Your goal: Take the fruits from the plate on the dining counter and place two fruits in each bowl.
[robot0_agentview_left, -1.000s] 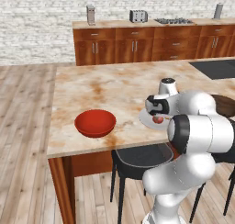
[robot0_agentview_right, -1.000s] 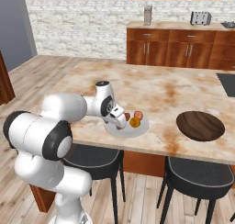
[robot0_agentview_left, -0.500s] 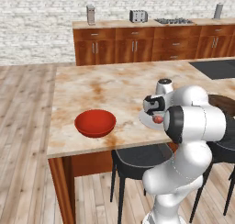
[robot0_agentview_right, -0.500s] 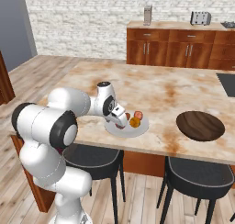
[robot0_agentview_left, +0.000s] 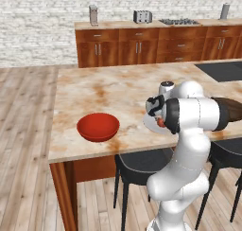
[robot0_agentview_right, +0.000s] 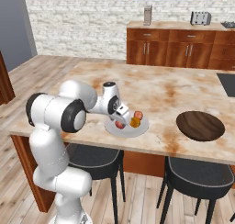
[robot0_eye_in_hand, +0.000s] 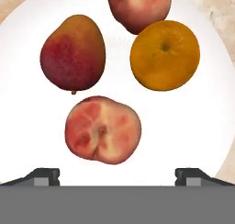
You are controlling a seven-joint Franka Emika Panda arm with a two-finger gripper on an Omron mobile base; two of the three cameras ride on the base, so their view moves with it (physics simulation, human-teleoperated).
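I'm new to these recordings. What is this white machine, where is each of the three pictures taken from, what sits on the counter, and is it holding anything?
It is a white robot arm on a base that can drive, in a rendered kitchen. Two pictures come from cameras on the base, behind the arm to its left and right. The third looks along its tool.

On the dining counter lie a red bowl, a dark brown bowl and a plate. The plate holds four fruits: two reddish peaches, a red-and-yellow mango and an orange.

The tool is open just above the plate, near the closest peach, holding nothing.
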